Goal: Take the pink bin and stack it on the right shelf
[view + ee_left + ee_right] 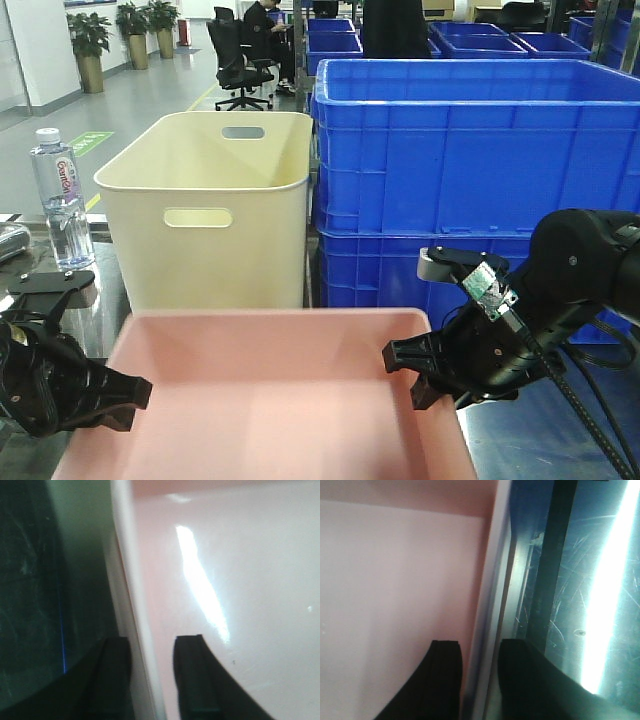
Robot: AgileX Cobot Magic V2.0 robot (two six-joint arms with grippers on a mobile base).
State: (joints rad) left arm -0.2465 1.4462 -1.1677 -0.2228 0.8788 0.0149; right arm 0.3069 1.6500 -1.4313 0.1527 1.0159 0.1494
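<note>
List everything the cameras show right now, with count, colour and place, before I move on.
pink bin: 1, pale pink, front centre, between both grippers
cream bin: 1, cream, behind the pink bin
blue crates: several, blue, stacked right and further back
water bottle: 1, clear, far left
shelf top: 1, scratched glossy metal, beside the pink bin
office chair: 1, black, background
potted plants: 3, green, background left
left gripper: black, jaws straddling the bin's left wall
right gripper: black, jaws straddling the right wall
</note>
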